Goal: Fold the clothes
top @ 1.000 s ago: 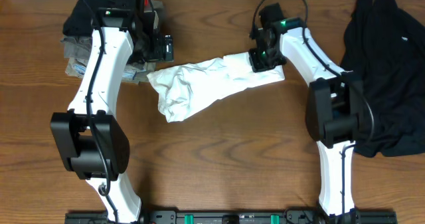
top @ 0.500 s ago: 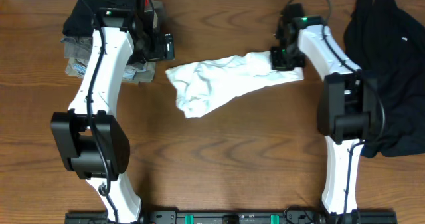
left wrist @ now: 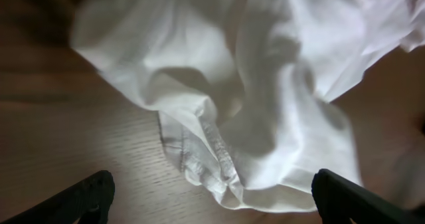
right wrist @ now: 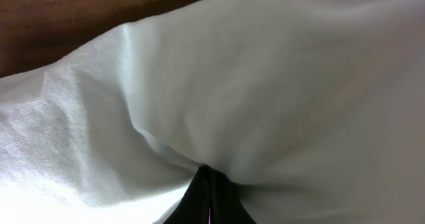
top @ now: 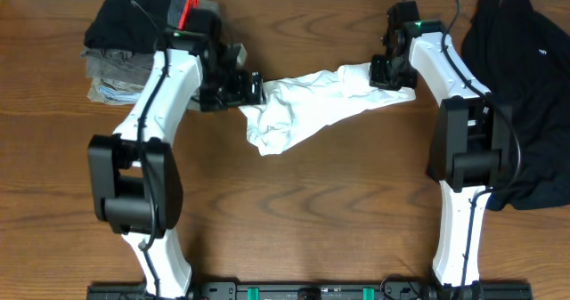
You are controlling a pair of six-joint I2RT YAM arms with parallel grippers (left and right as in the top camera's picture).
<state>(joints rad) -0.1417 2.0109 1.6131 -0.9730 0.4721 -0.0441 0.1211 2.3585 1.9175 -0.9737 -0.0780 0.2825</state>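
The clothes, a white T-shirt (top: 303,109), lie bunched in a long, crumpled band across the upper middle of the table. My right gripper (top: 383,73) is shut on the shirt's right end; in the right wrist view white cloth (right wrist: 265,84) fills the frame and is pinched where the closed gripper (right wrist: 210,184) meets it. My left gripper (top: 256,91) hovers at the shirt's left end, open. In the left wrist view a rumpled hem of the shirt (left wrist: 265,84) lies between the two wide-apart fingertips (left wrist: 93,196), untouched. No print shows.
A stack of folded dark and grey garments (top: 125,51) sits at the back left corner. A black garment (top: 521,86) lies spread at the right edge. Bare wooden table (top: 303,211) stretches in front of the shirt.
The right gripper has dragged the shirt to the right. The left arm has swung right from the folded stack to the shirt's left end, still open.
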